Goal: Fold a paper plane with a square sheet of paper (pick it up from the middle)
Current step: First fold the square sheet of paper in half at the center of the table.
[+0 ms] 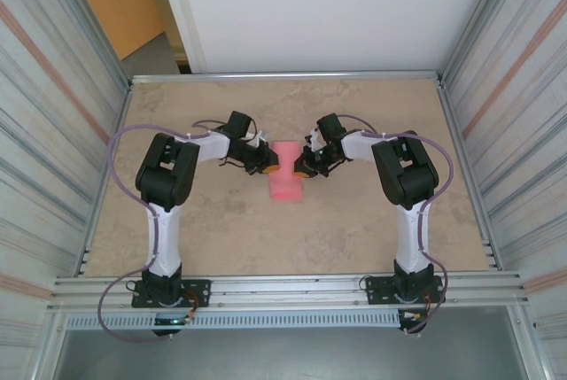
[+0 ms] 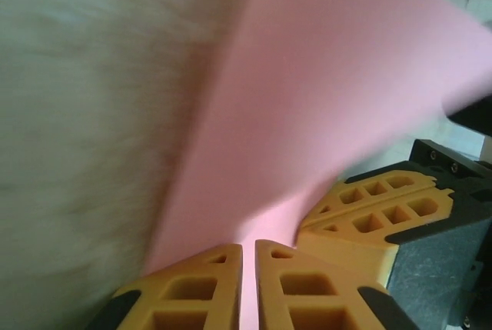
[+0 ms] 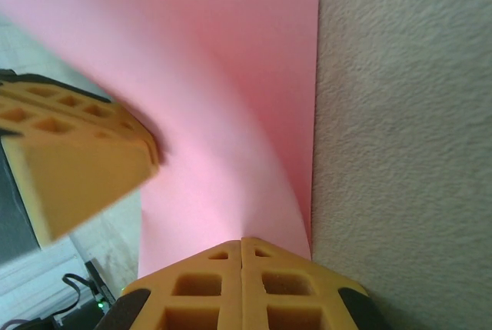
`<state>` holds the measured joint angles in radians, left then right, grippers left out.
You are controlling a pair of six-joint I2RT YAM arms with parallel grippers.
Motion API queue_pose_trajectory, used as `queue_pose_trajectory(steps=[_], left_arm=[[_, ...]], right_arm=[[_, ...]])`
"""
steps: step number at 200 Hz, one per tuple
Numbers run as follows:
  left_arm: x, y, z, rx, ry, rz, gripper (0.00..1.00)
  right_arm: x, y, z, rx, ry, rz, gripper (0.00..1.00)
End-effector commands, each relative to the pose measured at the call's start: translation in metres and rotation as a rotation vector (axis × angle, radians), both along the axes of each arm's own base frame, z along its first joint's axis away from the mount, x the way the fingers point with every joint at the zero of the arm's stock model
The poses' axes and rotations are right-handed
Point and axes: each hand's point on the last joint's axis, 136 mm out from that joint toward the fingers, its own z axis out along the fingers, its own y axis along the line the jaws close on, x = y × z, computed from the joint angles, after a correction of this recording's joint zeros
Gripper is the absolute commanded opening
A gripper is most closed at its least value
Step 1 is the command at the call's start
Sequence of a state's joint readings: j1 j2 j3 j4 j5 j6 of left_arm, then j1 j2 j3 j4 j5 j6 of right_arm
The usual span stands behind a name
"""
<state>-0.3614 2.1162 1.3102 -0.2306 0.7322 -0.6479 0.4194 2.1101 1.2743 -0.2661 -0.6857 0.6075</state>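
The square sheet of paper (image 1: 285, 187) is pink and sits at the middle of the table, seen from above as a narrow upright strip between both grippers. My left gripper (image 1: 270, 166) is at its left side and my right gripper (image 1: 303, 167) at its right. In the left wrist view the left gripper (image 2: 248, 245) is slightly open at the sheet (image 2: 323, 99), which curves up and away. In the right wrist view the right gripper (image 3: 241, 241) is shut on the bowed sheet (image 3: 223, 76) near its edge. Each wrist view also catches the other gripper's orange fingers (image 2: 369, 207) (image 3: 69, 153) close by.
The beige tabletop (image 1: 221, 229) has a metal rail (image 1: 283, 287) along the near edge and corrugated walls (image 1: 53, 132) on both sides. Both arms (image 1: 168, 176) reach inward from their bases at the front.
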Motion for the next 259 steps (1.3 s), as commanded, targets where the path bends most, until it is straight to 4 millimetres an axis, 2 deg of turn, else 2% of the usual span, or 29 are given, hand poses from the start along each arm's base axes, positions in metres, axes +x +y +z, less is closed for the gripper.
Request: queue_pose_trajectory(steps=[1,3,7,28,45,60,78,92,103,109,112,121,159,187,210,232,247,259], left_arm=[[0.0,0.055,-0.025,0.154,0.051,0.088,0.13],[0.0,0.056,-0.025,0.155,0.05,0.088,0.13],[0.003,0.056,-0.012,0.147,0.018,0.09,0.13],[0.007,0.049,0.012,0.114,-0.041,0.073,0.13],[0.008,0.03,0.034,0.063,-0.097,0.047,0.14],[0.007,0.01,0.045,0.033,-0.132,0.016,0.14],[0.006,-0.012,0.044,0.01,-0.136,-0.013,0.14],[0.006,-0.026,0.036,0.01,-0.122,-0.033,0.14],[0.007,-0.032,0.03,0.008,-0.108,-0.039,0.14],[0.009,-0.034,0.033,0.0,-0.114,-0.04,0.14],[0.009,-0.035,0.022,0.009,-0.095,-0.041,0.14],[0.011,-0.035,0.017,0.012,-0.09,-0.041,0.14],[0.025,-0.019,0.002,0.07,-0.095,-0.018,0.14],[0.032,0.012,-0.018,0.131,-0.059,-0.001,0.13],[0.038,0.039,-0.025,0.151,-0.049,0.019,0.13],[0.047,0.061,-0.022,0.16,-0.046,0.046,0.13],[0.053,0.067,-0.006,0.139,-0.072,0.058,0.12],[0.055,0.065,0.012,0.121,-0.108,0.052,0.11]], right_arm=[[-0.069,-0.09,-0.104,-0.434,0.296,-0.06,0.05],[-0.069,-0.09,-0.104,-0.434,0.296,-0.06,0.05],[-0.069,-0.09,-0.104,-0.434,0.295,-0.06,0.05],[-0.069,-0.089,-0.104,-0.431,0.297,-0.06,0.05],[-0.069,-0.089,-0.103,-0.43,0.298,-0.059,0.05],[-0.069,-0.089,-0.104,-0.429,0.298,-0.06,0.05],[-0.071,-0.088,-0.105,-0.429,0.304,-0.058,0.05],[-0.071,-0.088,-0.105,-0.428,0.304,-0.055,0.05],[-0.071,-0.088,-0.105,-0.429,0.303,-0.055,0.05],[-0.071,-0.088,-0.105,-0.429,0.303,-0.055,0.05],[-0.071,-0.088,-0.105,-0.429,0.303,-0.055,0.05],[-0.071,-0.088,-0.105,-0.43,0.304,-0.055,0.05],[-0.072,-0.089,-0.107,-0.437,0.303,-0.051,0.05],[-0.073,-0.092,-0.109,-0.448,0.303,-0.053,0.05],[-0.074,-0.094,-0.11,-0.454,0.304,-0.051,0.05],[-0.074,-0.094,-0.111,-0.455,0.304,-0.053,0.05],[-0.074,-0.093,-0.111,-0.451,0.303,-0.054,0.05],[-0.074,-0.093,-0.11,-0.45,0.304,-0.055,0.05]])
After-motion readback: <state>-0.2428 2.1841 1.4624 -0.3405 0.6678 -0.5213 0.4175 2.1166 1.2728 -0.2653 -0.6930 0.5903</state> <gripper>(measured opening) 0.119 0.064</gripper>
